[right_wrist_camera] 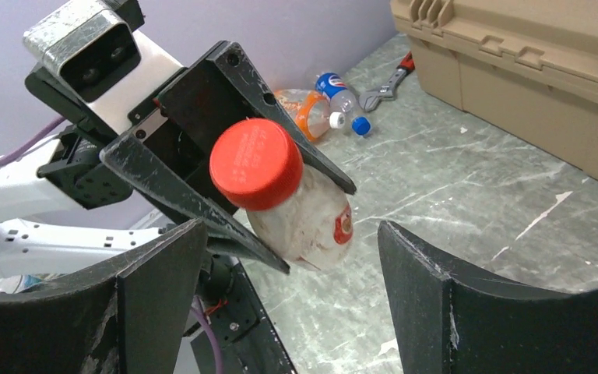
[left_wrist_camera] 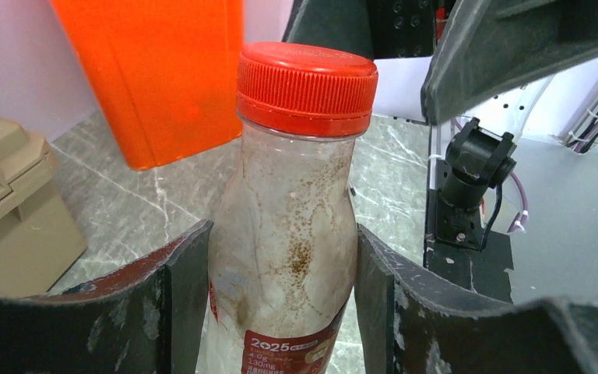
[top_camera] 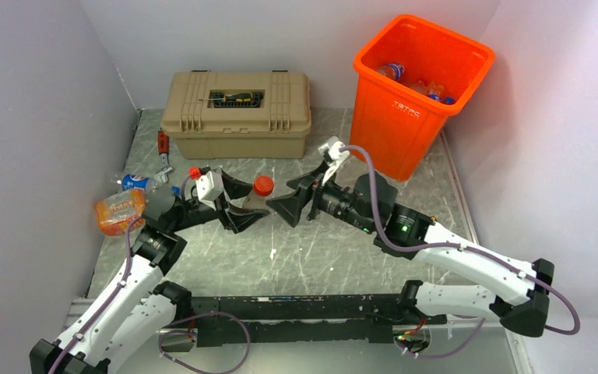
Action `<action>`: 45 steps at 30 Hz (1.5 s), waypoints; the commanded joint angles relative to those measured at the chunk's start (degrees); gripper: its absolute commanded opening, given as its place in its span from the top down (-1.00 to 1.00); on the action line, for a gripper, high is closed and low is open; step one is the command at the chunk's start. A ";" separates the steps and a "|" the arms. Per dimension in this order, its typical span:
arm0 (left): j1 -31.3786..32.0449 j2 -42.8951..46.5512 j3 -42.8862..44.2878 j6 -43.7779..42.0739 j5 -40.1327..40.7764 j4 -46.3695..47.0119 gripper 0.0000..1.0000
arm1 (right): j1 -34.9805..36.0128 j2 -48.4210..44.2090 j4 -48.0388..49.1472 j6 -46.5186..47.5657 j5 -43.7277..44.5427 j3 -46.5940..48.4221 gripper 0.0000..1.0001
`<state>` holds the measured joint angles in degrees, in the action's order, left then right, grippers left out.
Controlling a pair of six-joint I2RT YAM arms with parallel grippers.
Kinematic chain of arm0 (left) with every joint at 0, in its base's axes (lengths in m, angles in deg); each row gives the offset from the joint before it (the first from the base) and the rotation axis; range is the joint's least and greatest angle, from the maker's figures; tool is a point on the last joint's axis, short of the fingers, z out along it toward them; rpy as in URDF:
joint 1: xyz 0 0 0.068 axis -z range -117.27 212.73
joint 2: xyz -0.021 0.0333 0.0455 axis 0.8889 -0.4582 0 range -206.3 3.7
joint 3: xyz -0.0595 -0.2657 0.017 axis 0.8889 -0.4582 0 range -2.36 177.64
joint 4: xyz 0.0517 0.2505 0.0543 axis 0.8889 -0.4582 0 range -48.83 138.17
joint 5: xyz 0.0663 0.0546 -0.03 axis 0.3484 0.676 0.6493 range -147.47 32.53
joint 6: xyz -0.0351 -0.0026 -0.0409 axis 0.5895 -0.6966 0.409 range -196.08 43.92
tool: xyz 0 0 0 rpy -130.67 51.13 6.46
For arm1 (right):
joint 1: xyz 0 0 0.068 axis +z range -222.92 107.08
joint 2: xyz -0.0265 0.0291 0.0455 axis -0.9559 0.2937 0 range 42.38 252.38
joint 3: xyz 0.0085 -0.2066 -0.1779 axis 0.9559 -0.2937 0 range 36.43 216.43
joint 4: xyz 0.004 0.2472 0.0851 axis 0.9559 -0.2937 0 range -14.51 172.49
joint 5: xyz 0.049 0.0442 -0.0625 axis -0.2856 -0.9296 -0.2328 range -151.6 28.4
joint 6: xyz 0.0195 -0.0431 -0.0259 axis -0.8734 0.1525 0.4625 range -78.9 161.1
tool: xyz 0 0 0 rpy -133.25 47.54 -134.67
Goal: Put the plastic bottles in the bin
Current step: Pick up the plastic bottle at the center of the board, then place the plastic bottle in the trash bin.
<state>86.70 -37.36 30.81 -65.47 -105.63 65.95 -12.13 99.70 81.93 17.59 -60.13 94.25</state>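
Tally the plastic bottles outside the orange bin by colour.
red-capped bottle, held in the left gripper: 1
blue-labelled bottle, lying on the table: 1
orange-wrapped bottle, lying on the table: 1
Total: 3

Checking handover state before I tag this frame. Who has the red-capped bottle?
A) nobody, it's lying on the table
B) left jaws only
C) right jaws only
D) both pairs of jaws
B. The left jaws press against both sides of the red-capped bottle and hold it off the table, while the right wrist view shows the right jaws spread wide, clear of it.
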 commanded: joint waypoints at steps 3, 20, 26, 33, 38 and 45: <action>1.07 0.80 1.29 -2.29 1.08 0.82 1.00 | 2.90 5.94 -1.34 3.86 3.03 8.66 -0.67; 2.73 1.23 1.72 -2.85 2.50 -1.40 1.00 | 5.19 14.73 -9.53 4.40 11.20 15.71 0.06; 3.01 1.70 2.10 -3.08 3.98 -3.22 0.99 | 5.44 15.06 -10.23 5.38 9.49 15.02 1.00; 3.19 2.79 3.50 -3.34 7.86 -7.17 -0.76 | 5.56 13.46 -11.80 5.87 11.85 14.39 1.00; 3.22 5.50 3.01 -2.63 12.33 -7.38 -0.99 | 5.54 11.20 -15.93 6.84 17.51 15.48 1.00; 3.15 7.85 2.78 -3.37 16.30 -7.61 -0.99 | 5.52 6.50 -25.62 10.14 25.55 22.15 1.00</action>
<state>89.71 -30.65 31.55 -68.20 -92.58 57.71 -6.71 111.07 60.86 24.54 -41.77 109.75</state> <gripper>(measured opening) 0.994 0.469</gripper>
